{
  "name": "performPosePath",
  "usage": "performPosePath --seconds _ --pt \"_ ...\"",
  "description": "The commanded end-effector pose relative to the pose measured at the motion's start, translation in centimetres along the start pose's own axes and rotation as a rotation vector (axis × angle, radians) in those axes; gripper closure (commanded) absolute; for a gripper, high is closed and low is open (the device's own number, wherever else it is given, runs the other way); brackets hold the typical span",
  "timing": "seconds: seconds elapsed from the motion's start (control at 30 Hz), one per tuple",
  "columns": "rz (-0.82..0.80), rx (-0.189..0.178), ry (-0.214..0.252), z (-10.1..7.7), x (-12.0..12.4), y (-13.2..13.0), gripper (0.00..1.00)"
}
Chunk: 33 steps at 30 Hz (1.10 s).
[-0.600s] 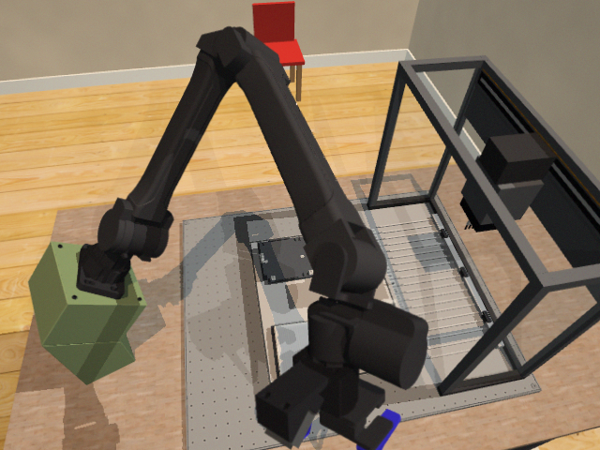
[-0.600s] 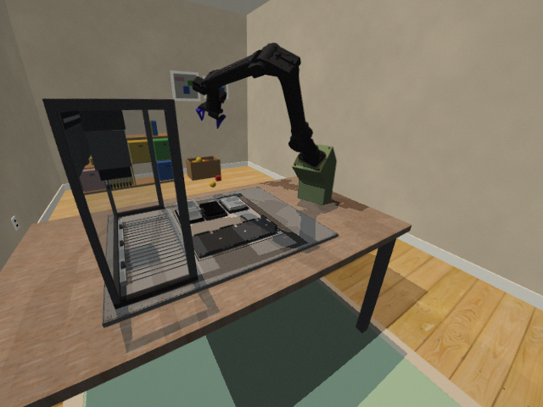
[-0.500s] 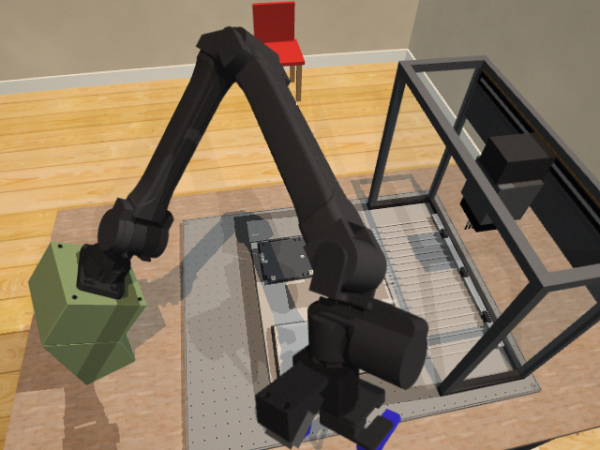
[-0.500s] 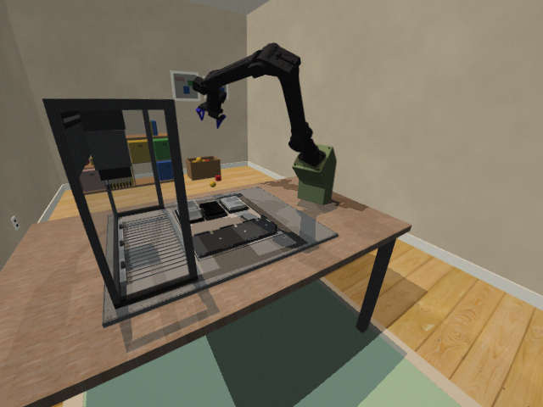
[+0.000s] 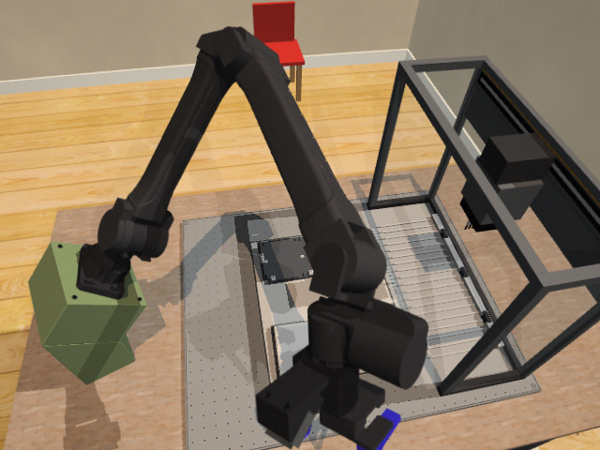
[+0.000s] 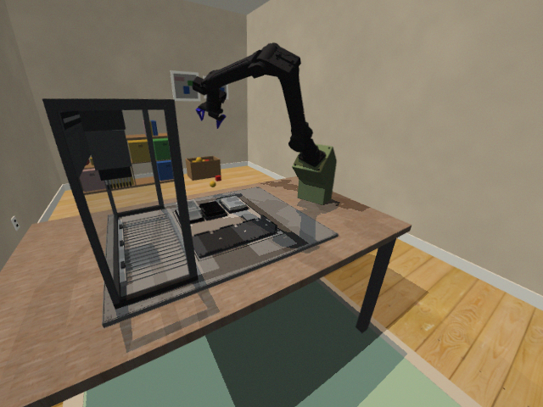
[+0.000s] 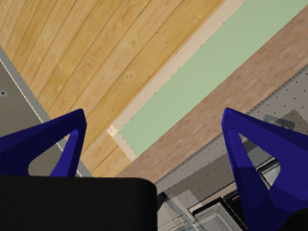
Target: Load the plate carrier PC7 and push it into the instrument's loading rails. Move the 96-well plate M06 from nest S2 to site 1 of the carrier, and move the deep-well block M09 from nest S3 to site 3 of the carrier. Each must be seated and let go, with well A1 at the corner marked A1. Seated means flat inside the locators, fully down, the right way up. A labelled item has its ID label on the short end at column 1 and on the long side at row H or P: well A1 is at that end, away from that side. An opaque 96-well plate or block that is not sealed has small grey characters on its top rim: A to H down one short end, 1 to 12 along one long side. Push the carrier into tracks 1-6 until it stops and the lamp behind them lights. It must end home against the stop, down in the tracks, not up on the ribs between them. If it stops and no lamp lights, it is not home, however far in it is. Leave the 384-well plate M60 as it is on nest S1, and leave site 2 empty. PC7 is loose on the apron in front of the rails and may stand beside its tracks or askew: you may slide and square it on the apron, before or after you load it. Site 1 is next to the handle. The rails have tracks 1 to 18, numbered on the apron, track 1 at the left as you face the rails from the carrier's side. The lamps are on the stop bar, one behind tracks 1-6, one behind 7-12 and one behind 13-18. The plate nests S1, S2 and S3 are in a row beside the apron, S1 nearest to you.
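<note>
The arm is reaching high over the counter from its green pedestal, which is standing near the far right corner, and the gripper is hanging well above the row of nests with its blue fingers spread as wide as they go and nothing between them. In the wrist view the two fingertips are framing the wooden floor, a green rug and the counter's edge, with a strip of the perforated base plate and part of a pale plate showing at the bottom. The plate carrier PC7 is lying as a long dark tray on the apron in the middle of the counter, in front of the rails, outside them, and its sites are looking bare from the exterior view. Beyond it, toward the far edge, three items are sitting side by side on the nests: a grey one next to the frame, a black one in the middle, and a pale one toward the pedestal; their labels are too small to read, so I cannot tell which is M06, M09 or M60. The dark instrument frame is standing over the rails toward the counter's left edge. In the top view the arm is hiding most of the nests and carrier.
</note>
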<state>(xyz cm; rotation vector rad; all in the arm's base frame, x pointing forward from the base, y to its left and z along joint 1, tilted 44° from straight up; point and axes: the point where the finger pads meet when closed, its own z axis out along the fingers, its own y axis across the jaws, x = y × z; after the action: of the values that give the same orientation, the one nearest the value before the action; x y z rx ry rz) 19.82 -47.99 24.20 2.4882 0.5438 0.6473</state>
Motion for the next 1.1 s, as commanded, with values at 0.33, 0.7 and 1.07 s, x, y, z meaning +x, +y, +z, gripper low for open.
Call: performPosePath --seconds 0.33,0.7,1.07 --pt "-0.364 0.004 0.077 -0.9 7.7 -2.1 0.0" --pt "-0.635 -0.005 0.137 -1.1 12.9 -4.5 0.0" --pt "-0.911 0.0 0.217 -1.7 17.8 -8.2 0.0"
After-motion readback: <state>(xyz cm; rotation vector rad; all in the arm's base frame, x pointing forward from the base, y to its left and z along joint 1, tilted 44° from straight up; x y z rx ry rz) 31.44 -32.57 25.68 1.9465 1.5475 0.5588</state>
